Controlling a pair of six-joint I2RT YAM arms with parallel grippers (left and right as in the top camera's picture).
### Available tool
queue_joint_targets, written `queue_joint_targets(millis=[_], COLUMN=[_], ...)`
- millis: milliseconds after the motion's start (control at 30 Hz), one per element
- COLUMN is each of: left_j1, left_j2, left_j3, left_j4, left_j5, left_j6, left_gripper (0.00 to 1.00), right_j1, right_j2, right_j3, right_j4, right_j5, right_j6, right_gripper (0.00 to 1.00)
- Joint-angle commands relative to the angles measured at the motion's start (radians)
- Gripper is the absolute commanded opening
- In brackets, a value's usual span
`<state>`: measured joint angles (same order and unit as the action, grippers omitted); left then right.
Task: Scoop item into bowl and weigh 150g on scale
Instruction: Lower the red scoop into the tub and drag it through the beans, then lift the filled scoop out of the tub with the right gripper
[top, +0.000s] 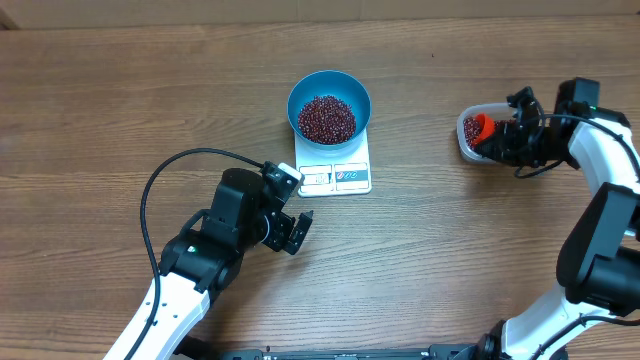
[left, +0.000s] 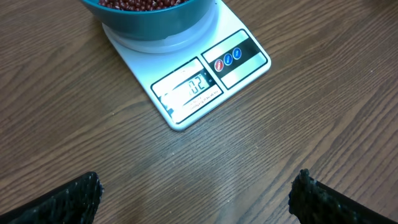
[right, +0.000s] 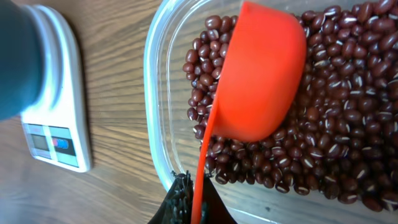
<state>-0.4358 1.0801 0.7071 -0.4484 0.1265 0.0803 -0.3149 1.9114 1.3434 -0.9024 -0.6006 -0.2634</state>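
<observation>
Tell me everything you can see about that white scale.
The scale is a flat white rectangle, plastic by its look, lying level on the wooden table. Along one edge sit a display, its digits blurred, and a panel with red and blue dots. A blue bowl of beans stands on it; nothing else touches it.

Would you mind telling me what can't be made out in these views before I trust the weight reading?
The scale: in the left wrist view its display digits are too blurred to read; overhead they are too small.
The bowl: cut off by the top edge of the left wrist view.
The scoop: the right wrist view shows only its outer side, so its contents are hidden.
</observation>
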Motion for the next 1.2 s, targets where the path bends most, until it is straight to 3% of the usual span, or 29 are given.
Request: queue_joint_targets(millis=[0, 400, 667, 1167], left_j1=[0.004, 0.003, 0.003, 0.003], left_j2=[0.005, 0.005, 0.005, 0.005], left_j3=[-0.003, -0.003, -0.003, -0.003], left_j4=[0.001, 0.001, 0.001, 0.001], left_j5=[-0.006, -0.006, -0.006, -0.006], left_j6=[-0.009, -0.009, -0.009, -0.009], left_gripper=[0.99, 1.0, 0.99, 1.0], right_j1=[-0.036, -0.161, -0.224, -0.159], right_j2=[0.013, 0.013, 0.013, -0.104], right_j3=[-0.006, -0.006, -0.006, -0.005], right_j4=[-0.034, -0.04, -0.049, -0.126], right_j5=[-0.146, -0.267, -0.437, -0.554], right_j6=[0.001, 0.058, 0.016, -0.052], right_gripper=[0.04, 0.04, 0.04, 0.04])
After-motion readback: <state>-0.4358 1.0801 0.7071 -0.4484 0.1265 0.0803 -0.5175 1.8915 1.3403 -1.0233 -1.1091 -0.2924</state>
